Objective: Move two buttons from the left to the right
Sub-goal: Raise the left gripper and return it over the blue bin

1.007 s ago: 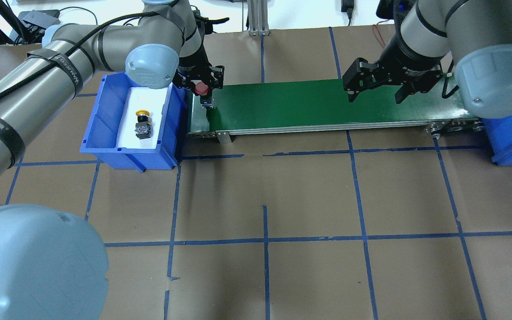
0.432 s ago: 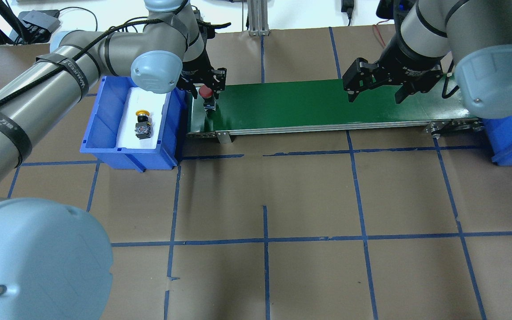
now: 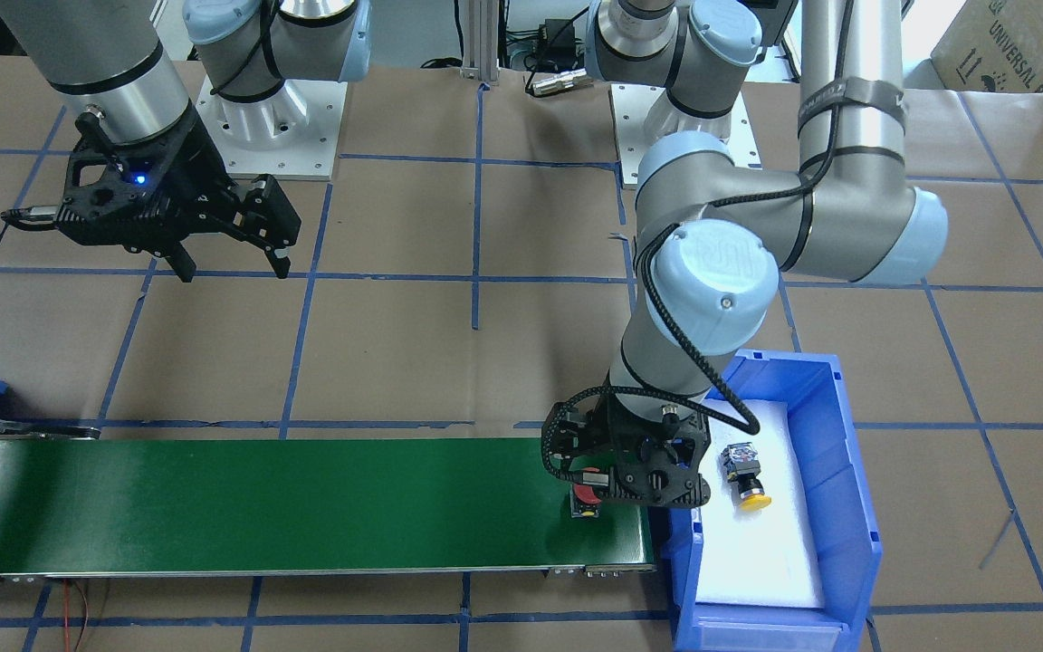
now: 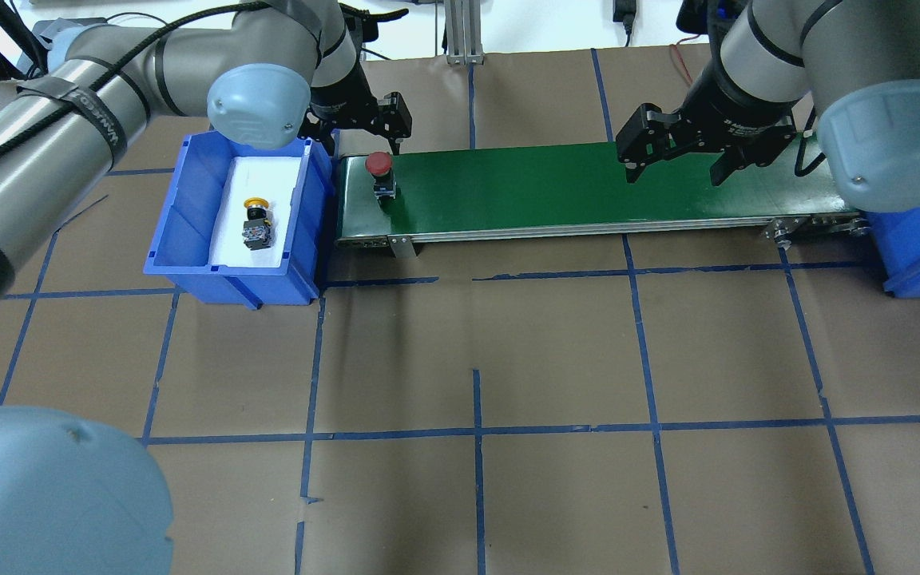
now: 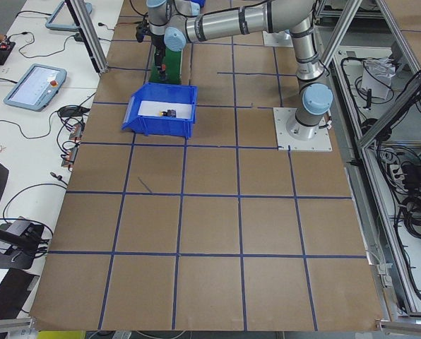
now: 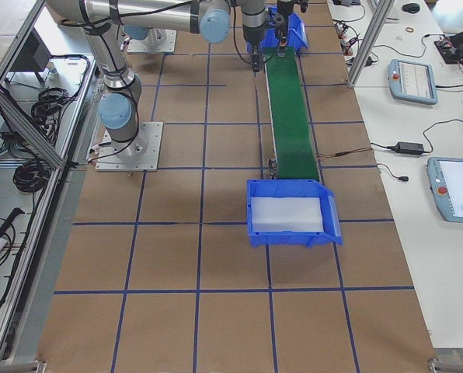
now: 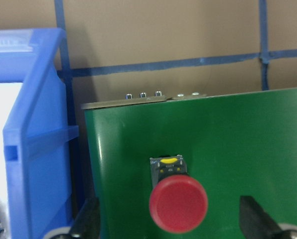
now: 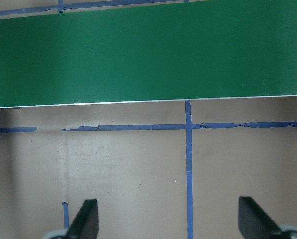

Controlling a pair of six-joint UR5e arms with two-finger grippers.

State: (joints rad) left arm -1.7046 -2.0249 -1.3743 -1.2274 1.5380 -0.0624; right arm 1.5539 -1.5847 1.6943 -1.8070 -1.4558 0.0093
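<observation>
Belt (image 4: 588,188) runs L–R on desk (image 4: 476,479); L bin (image 4: 188,239) sits just beside its L end, R bin (image 4: 915,255) at its R end. 1st button (image 4: 380,172) stands on belt's L end below L tool (image 4: 364,126); 2nd button (image 4: 255,224) lies in L bin. R tool (image 4: 674,164) hangs near belt's R part.

A flat green conveyor belt (image 8: 148,50) with a thin pale lower edge spans the top from side to side. Below it lies the brown paper-covered desk (image 8: 113,169), where a horizontal strip of blue tape (image 8: 138,127) meets a vertical strip (image 8: 188,174). The right pincer (image 8: 171,221) shows only two dark fingertips (image 8: 88,219) at the bottom edge, set wide apart above the desk.
</observation>
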